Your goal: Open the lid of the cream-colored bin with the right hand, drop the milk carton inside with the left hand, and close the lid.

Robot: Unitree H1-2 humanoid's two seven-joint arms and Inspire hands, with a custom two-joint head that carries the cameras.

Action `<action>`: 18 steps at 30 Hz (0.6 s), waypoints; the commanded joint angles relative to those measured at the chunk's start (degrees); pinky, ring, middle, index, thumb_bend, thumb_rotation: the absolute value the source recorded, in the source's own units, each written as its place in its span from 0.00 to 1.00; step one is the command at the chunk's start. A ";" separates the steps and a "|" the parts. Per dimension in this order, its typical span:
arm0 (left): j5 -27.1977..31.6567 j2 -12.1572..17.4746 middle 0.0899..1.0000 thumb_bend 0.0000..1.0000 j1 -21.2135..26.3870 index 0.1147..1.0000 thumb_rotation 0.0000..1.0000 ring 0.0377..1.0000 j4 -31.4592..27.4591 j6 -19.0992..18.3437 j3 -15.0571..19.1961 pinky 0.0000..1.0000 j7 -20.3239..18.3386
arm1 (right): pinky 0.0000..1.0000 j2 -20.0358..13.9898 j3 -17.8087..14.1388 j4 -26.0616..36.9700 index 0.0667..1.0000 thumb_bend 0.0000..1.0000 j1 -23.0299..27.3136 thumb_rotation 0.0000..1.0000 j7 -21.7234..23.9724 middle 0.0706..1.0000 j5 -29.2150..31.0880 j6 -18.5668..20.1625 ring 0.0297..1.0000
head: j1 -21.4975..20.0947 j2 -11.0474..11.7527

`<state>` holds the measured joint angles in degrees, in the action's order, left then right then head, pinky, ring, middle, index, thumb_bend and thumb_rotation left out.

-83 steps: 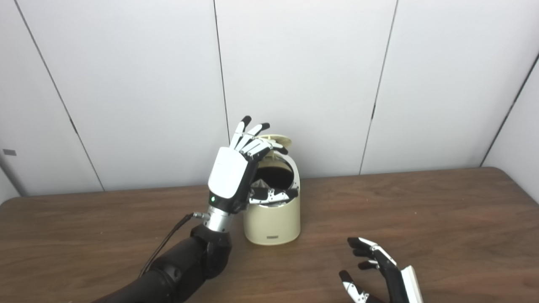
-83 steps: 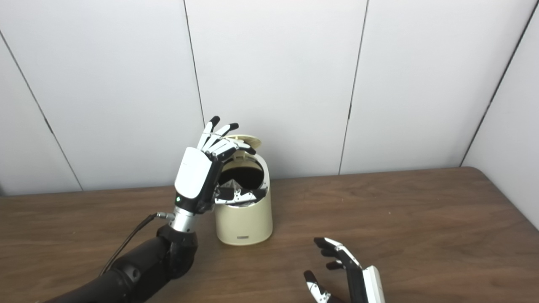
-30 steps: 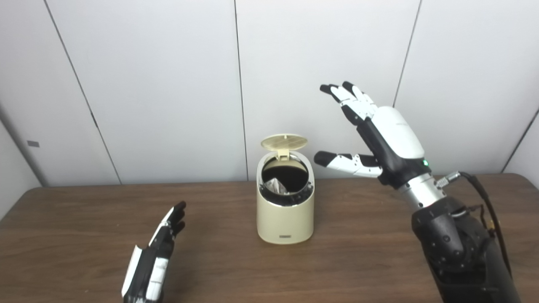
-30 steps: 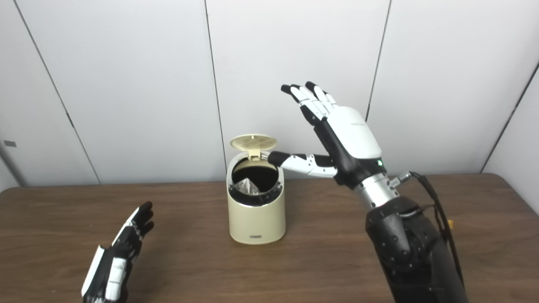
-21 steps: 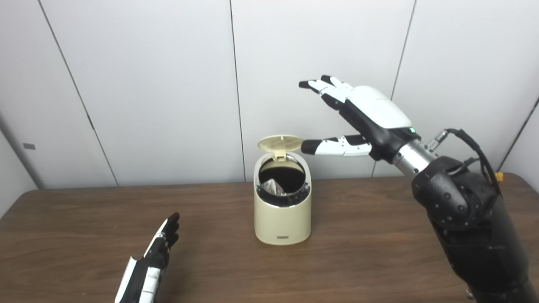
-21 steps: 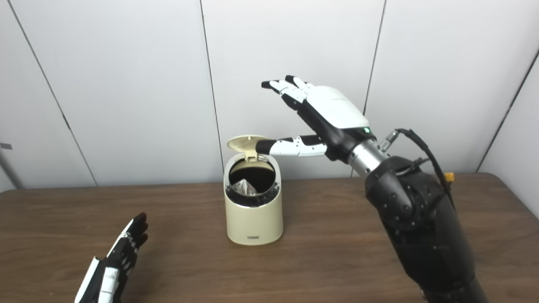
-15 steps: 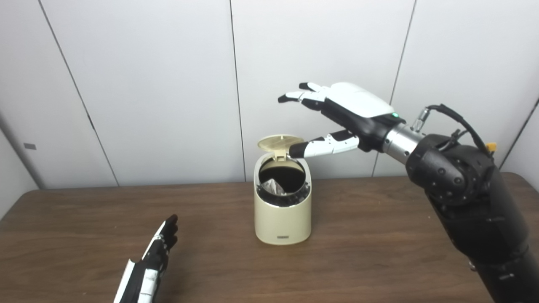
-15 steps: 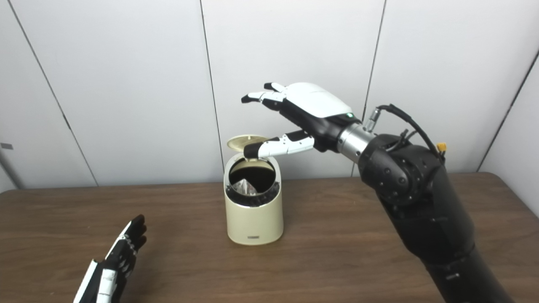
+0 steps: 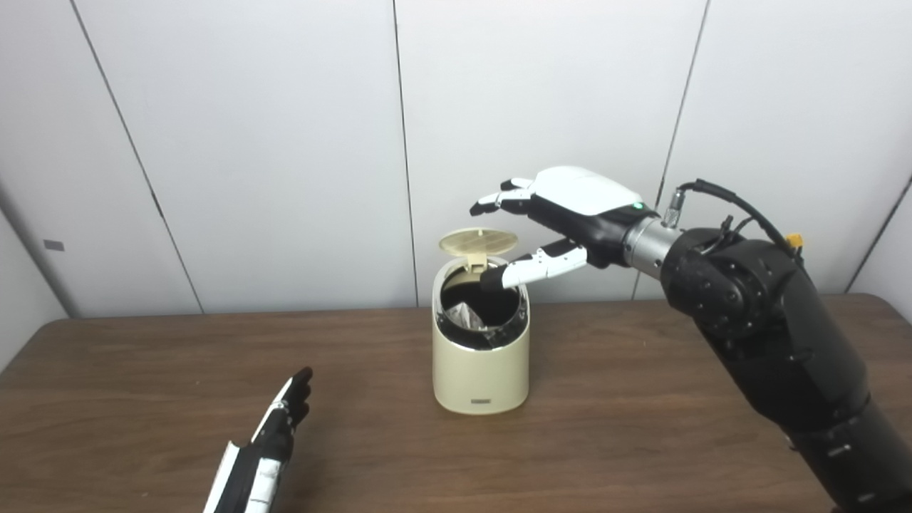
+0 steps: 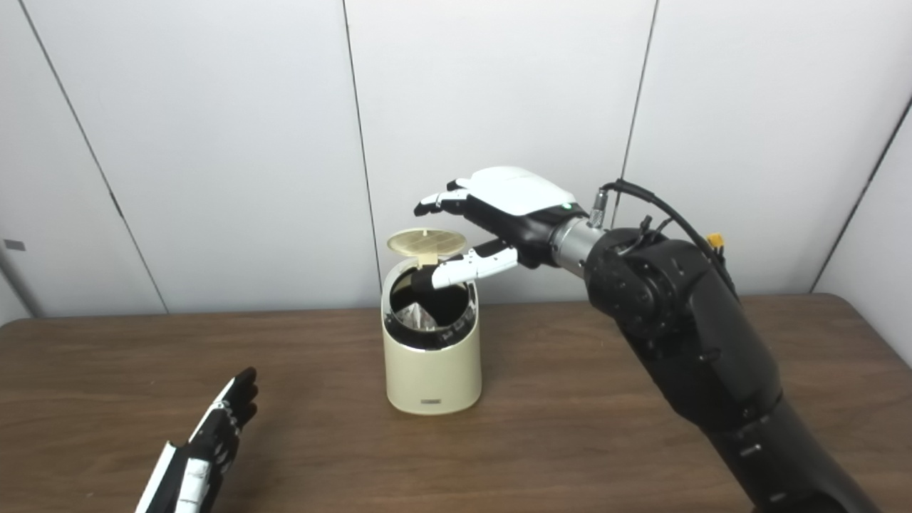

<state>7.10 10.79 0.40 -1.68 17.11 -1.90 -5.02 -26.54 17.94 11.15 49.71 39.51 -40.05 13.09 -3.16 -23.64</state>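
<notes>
We see a cream bin with ridged lid, a brown wood-grain worktop, and a white-and-black right hand.

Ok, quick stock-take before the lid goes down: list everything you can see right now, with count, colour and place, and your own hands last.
bin: one, cream, upright on the table near its middle, mouth open.
lid: one, cream, round, hinged up at the back of the bin, not yet closed.
milk carton: one, pale grey-white, only a crumpled top shows inside the bin's dark mouth.
table: one, dark brown wood grain, across the lower picture.
wall panels: white, with dark seams, behind the table.
left hand: one, black and white, open, low over the table's near left part, holding nothing.
right hand: one, white and black, open, raised above and right of the lid, thumb reaching over the bin's mouth.
</notes>
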 commanded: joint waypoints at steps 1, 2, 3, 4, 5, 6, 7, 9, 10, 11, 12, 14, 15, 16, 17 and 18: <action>-0.09 -0.16 0.99 0.72 0.40 1.00 1.00 1.00 -0.52 1.80 0.61 1.00 -0.42 | 0.95 -0.30 -0.52 0.08 0.87 0.85 3.58 0.97 -0.24 0.90 -1.08 0.94 0.98 | -0.26 -0.06; -0.11 -0.26 0.99 0.73 0.36 1.00 1.00 1.00 -0.66 1.59 0.81 1.00 -0.58 | 0.95 -0.27 -0.43 -0.01 0.88 0.85 3.65 0.97 0.14 0.91 -1.27 1.28 0.99 | -0.26 -0.06; -0.02 -0.36 0.99 0.73 0.33 0.99 1.00 1.00 -0.74 1.50 0.99 1.00 -0.77 | 0.95 -0.22 -0.30 -0.28 0.89 0.85 3.72 0.97 0.42 0.91 -1.53 1.55 0.99 | -0.42 -0.01; 0.09 -0.47 0.99 0.73 0.29 0.99 1.00 1.00 -0.81 1.46 1.14 1.00 -0.94 | 0.95 -0.17 -0.27 -0.64 0.89 0.85 3.71 0.98 0.41 0.92 -1.63 1.55 0.99 | -0.44 -0.01; 0.17 -0.57 0.98 0.74 0.27 0.99 1.00 1.00 -0.84 1.44 1.28 1.00 -1.11 | 0.95 -0.13 -0.28 -0.89 0.89 0.85 3.69 0.98 0.37 0.92 -1.69 1.51 0.99 | -0.44 -0.01; 0.21 -0.66 0.98 0.74 0.23 0.99 1.00 1.00 -0.96 1.35 1.39 1.00 -1.27 | 0.95 -0.15 -0.26 -1.26 0.89 0.85 3.68 0.98 0.29 0.92 -1.79 1.41 0.99 | -0.43 -0.05; 0.20 -0.74 0.98 0.74 0.21 0.99 1.00 1.00 -1.05 1.27 1.48 1.00 -1.40 | 0.95 -0.17 -0.25 -1.48 0.89 0.85 3.67 0.98 0.23 0.92 -1.85 1.34 0.99 | -0.43 -0.05; 0.07 -0.85 0.98 0.74 0.12 0.99 1.00 1.00 -1.30 1.01 1.62 1.00 -1.53 | 0.95 -0.26 -0.22 -1.82 0.89 0.85 3.63 0.98 0.23 0.92 -2.03 1.27 0.99 | -0.43 -0.17; -0.02 -0.89 0.98 0.74 0.06 0.99 1.00 1.00 -1.43 0.86 1.66 1.00 -1.56 | 0.95 -0.31 -0.20 -1.95 0.89 0.85 3.59 0.98 0.25 0.92 -2.10 1.26 0.99 | -0.43 -0.17; -0.19 -0.96 0.98 0.74 -0.01 0.99 1.00 1.00 -1.64 0.70 1.68 1.00 -1.56 | 0.95 -0.44 -0.22 -1.99 0.89 0.85 3.51 0.99 0.26 0.92 -2.06 1.12 0.99 | -0.45 -0.42; -0.43 -1.01 0.98 0.74 -0.05 0.99 1.00 1.00 -1.73 0.71 1.69 1.00 -1.61 | 0.95 -0.59 -0.29 -1.79 0.89 0.85 3.22 0.99 0.28 0.92 -1.94 1.01 0.99 | -0.30 -0.42; -0.82 -1.14 0.98 0.73 -0.08 0.99 1.00 1.00 -1.72 0.78 1.76 1.00 -1.67 | 0.96 -0.77 -0.44 -1.15 0.89 0.85 2.65 1.00 0.44 0.92 -1.72 1.04 0.99 | -0.04 -0.36; -0.89 -1.22 0.98 0.73 -0.06 0.99 1.00 1.00 -1.67 0.85 1.83 1.00 -1.71 | 0.96 -0.84 -0.47 -0.90 0.89 0.84 2.44 1.00 0.50 0.91 -1.64 1.02 0.99 | 0.02 -0.39; -0.60 -1.42 0.98 0.73 -0.04 0.99 1.00 1.00 -1.69 0.74 2.03 1.00 -1.65 | 0.96 -0.90 -0.60 -0.31 0.89 0.84 1.96 1.00 0.63 0.91 -1.31 1.04 0.99 | 0.05 -0.42; -0.39 -1.58 0.98 0.73 -0.03 0.98 1.00 1.00 -1.72 0.65 2.20 1.00 -1.62 | 0.96 -0.95 -0.69 0.09 0.89 0.84 1.62 0.99 0.71 0.91 -1.06 1.04 0.98 | 0.05 -0.42; -0.17 -1.73 0.98 0.73 -0.05 0.98 1.00 1.00 -1.90 0.33 2.40 1.00 -1.56 | 0.96 -1.02 -0.75 0.91 0.88 0.84 1.12 0.99 0.95 0.91 -0.91 1.24 0.98 | 0.02 -0.45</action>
<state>6.68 9.27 0.11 -2.05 16.91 0.04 -6.94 -26.61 18.31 9.66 49.31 41.01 -41.31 14.43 -3.08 -24.08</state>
